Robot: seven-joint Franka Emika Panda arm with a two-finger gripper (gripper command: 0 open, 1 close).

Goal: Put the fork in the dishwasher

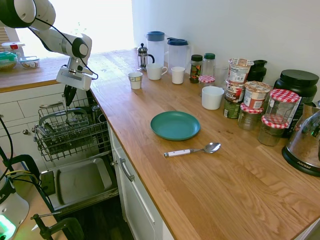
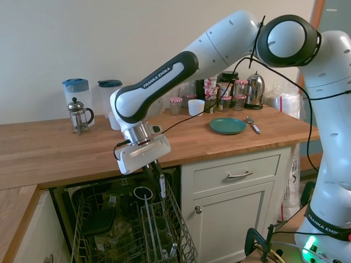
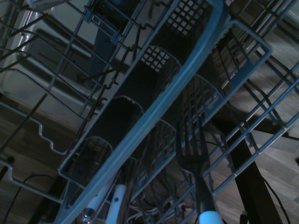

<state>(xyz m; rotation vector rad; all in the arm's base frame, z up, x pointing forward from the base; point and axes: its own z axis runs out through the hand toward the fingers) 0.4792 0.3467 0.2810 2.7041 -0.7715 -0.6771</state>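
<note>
Two fingers (image 2: 156,171) clamped on the fork (image 2: 162,186), white handle up, tines down, poised over the cutlery basket (image 2: 159,230) in the dishwasher (image 2: 88,219) rack. Further right on the desk (image 1: 210,170): teal plate (image 1: 175,125), then spoon (image 1: 192,150).

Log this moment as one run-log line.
phase: lowering into rack | gripper: shut on fork, tines down | fork: over cutlery basket in dishwasher | spoon: on counter beside plate

"FRANKA EMIKA" on arm forearm (image 2: 164,78) and on arm base (image 2: 328,222); jar labels unreadable
</note>
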